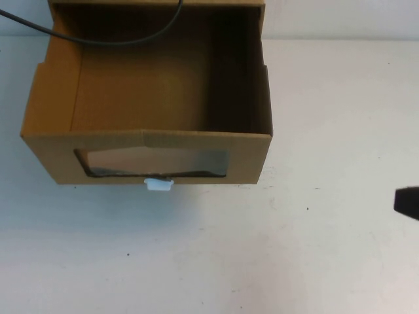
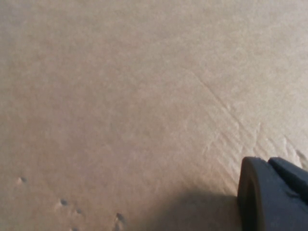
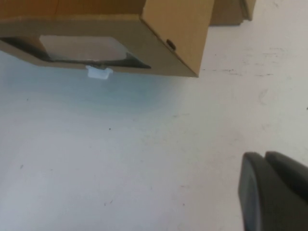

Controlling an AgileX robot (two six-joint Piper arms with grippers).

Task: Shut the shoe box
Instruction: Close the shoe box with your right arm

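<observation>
The shoe box (image 1: 196, 140) is a brown cardboard drawer, standing pulled out and empty, at the far left of the table. Its front has a clear window (image 1: 154, 162) with a small white pull tab (image 1: 158, 184) under it. The box (image 3: 173, 33) and tab (image 3: 98, 72) also show in the right wrist view. My right gripper (image 1: 407, 201) hovers over bare table to the right of the box, apart from it, fingers together (image 3: 264, 155). My left gripper (image 2: 267, 161) is shut and empty, close against a plain cardboard surface (image 2: 120, 96). It is hidden in the high view.
A black cable (image 1: 118, 36) hangs across the back of the open drawer. More brown cardboard (image 3: 231, 12) stands behind the drawer. The white table (image 1: 262, 261) stretches in front of and to the right of the box.
</observation>
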